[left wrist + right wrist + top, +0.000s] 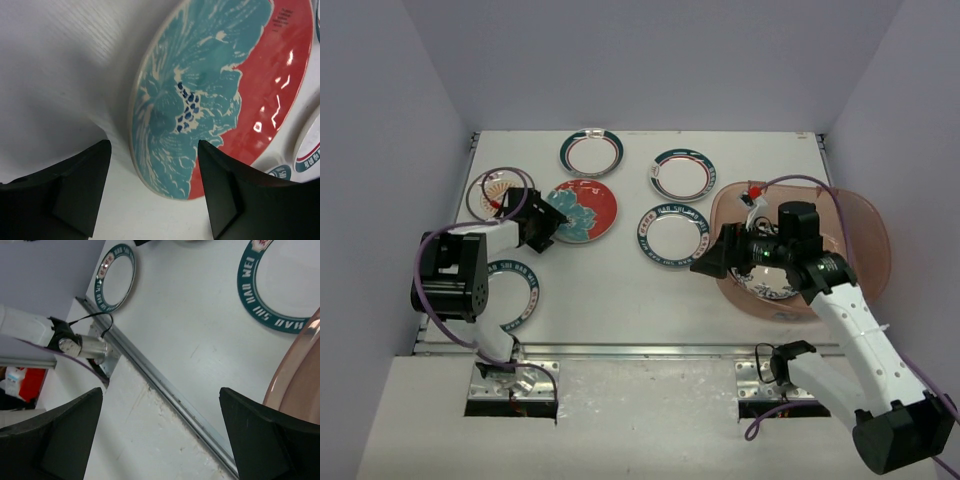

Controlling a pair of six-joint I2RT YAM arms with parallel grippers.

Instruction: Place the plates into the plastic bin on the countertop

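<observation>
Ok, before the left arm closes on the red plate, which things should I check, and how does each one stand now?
1. Rim of the red floral plate between the left jaws: ok, its near edge sits in their gap.
2. Width of the left jaws for that rim: ok, they stand open.
3. Neighbour black-rimmed plate clear of the left arm: cannot tell, the arm covers part of it.
4. Room in the plastic bin: ok, its far right part is bare.
5. Nothing in the right jaws: ok, they stand open and empty.
6. Way into the bin free: not ok, the right arm hangs over its near left side.
</observation>
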